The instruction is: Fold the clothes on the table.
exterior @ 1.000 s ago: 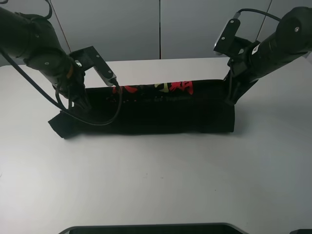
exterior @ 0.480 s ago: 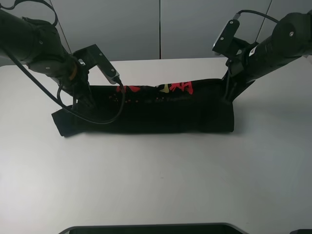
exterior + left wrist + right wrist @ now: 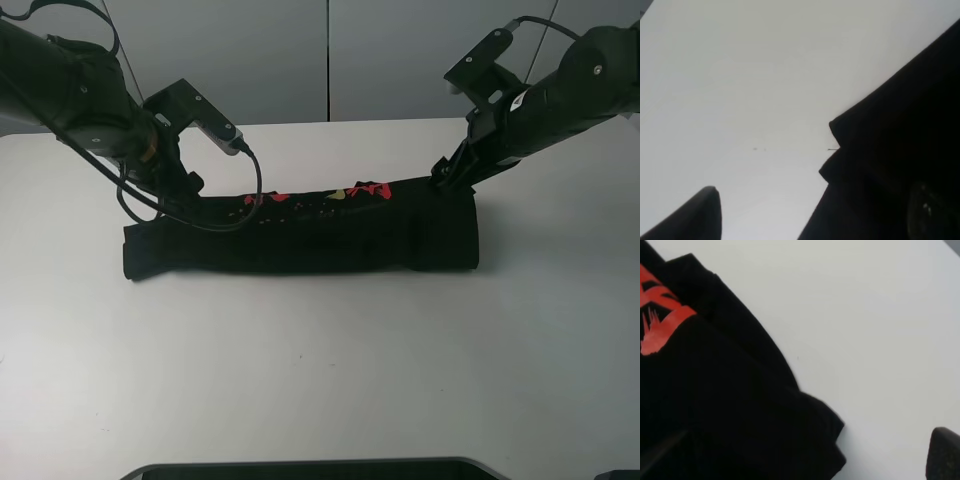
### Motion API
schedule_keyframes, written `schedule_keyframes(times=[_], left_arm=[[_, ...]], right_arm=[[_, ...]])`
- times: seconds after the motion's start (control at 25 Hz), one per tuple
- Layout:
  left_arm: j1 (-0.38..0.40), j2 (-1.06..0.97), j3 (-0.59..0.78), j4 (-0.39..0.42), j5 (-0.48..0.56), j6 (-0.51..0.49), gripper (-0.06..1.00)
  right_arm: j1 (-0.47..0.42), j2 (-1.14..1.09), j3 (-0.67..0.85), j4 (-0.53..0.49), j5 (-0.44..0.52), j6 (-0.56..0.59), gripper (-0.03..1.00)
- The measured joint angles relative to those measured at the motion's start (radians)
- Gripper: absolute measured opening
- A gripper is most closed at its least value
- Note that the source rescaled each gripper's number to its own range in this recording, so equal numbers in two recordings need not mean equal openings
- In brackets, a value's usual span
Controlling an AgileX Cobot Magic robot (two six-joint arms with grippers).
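Observation:
The clothes (image 3: 310,235), a black T-shirt, lie folded into a long narrow band across the middle of the white table (image 3: 320,370). A strip of red and yellow print (image 3: 320,195) shows along the band's far edge. My left gripper (image 3: 188,188) hovers at the band's far left end, open and holding nothing. My right gripper (image 3: 442,176) stands open at the far right end, just off the cloth. In the left wrist view one fingertip (image 3: 702,212) is over bare table beside the shirt's edge (image 3: 880,165). The right wrist view has a fingertip (image 3: 945,452) past the shirt's corner (image 3: 740,405).
A black cable (image 3: 250,185) from my left arm loops down over the shirt's left part. Grey wall panels (image 3: 330,60) stand behind the table's far edge. A dark rounded object (image 3: 310,468) pokes in at the near edge of the exterior view.
Both grippers went from shut to open and let go of the shirt's far edge. That edge has dropped, so the band lies flatter and the print shows narrower.

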Motion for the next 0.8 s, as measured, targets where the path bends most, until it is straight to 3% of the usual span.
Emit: schedule_keyframes(times=[0.12, 0.32, 0.48, 0.64, 0.8], left_arm=[[0.0, 0.001, -0.018, -0.118, 0.019, 0.012, 0.97], [0.017, 0.001, -0.116, -0.467, 0.134, 0.207, 0.96], [0.09, 0.001, -0.2, -0.705, 0.272, 0.31, 0.96], [0.16, 0.001, -0.223, -0.795, 0.373, 0.327, 0.96], [0.171, 0.033, -0.225, -0.815, 0.44, 0.35, 0.96]], right_arm=[[0.0, 0.0, -0.006, 0.0, 0.056, 0.117, 1.0], [0.0, 0.0, -0.066, 0.0, 0.242, 0.289, 1.0], [0.0, 0.0, -0.13, -0.002, 0.403, 0.396, 1.0], [0.0, 0.008, -0.168, 0.0, 0.488, 0.504, 1.0], [0.0, 0.012, -0.169, 0.004, 0.504, 0.538, 1.0]])
